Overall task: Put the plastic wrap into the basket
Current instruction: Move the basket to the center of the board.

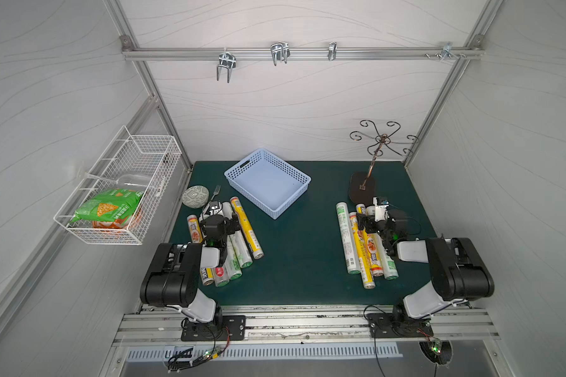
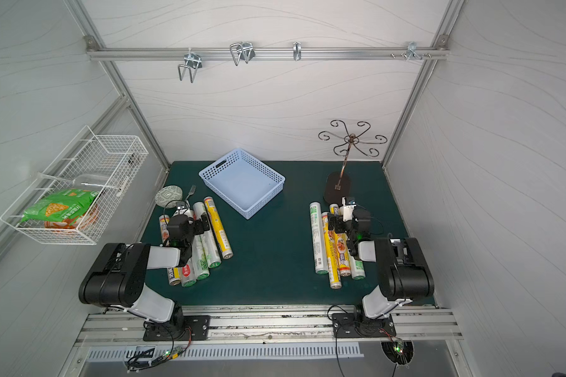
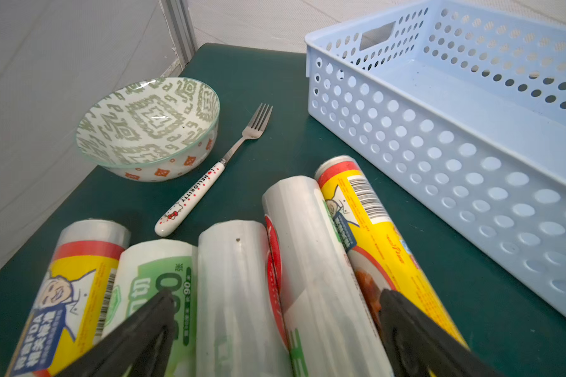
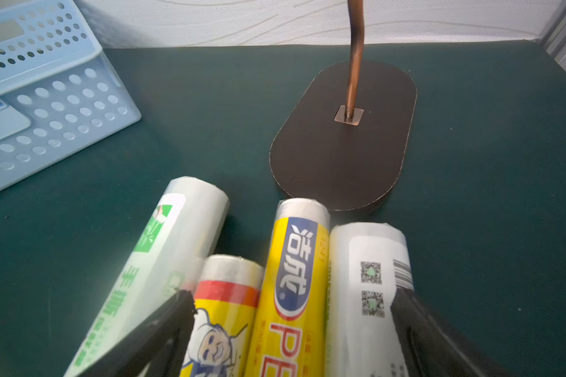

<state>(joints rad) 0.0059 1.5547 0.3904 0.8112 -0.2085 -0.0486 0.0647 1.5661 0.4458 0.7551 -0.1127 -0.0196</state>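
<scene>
The left fingers [image 3: 138,333] are spread wide, holding nothing, over a row of plastic wrap [image 3: 239,293] rolls lying on the desk [image 3: 249,75]; the basket [image 3: 438,156] stands just beyond them to one side, a bowl [image 3: 147,120] and fork [image 3: 209,182] ahead; the right fingers [image 4: 157,333] are likewise spread over four more rolls, perhaps touching them; a stand's base [image 4: 343,147] lies just ahead.

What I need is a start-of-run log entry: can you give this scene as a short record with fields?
basket: empty, on the green mat
left rolls: five, side by side on the mat
right rolls: four visible, on the mat
left tool: open, over left rolls, holding nothing
right tool: open, over right rolls, holding nothing
bystanders: bowl, fork, hook stand
</scene>
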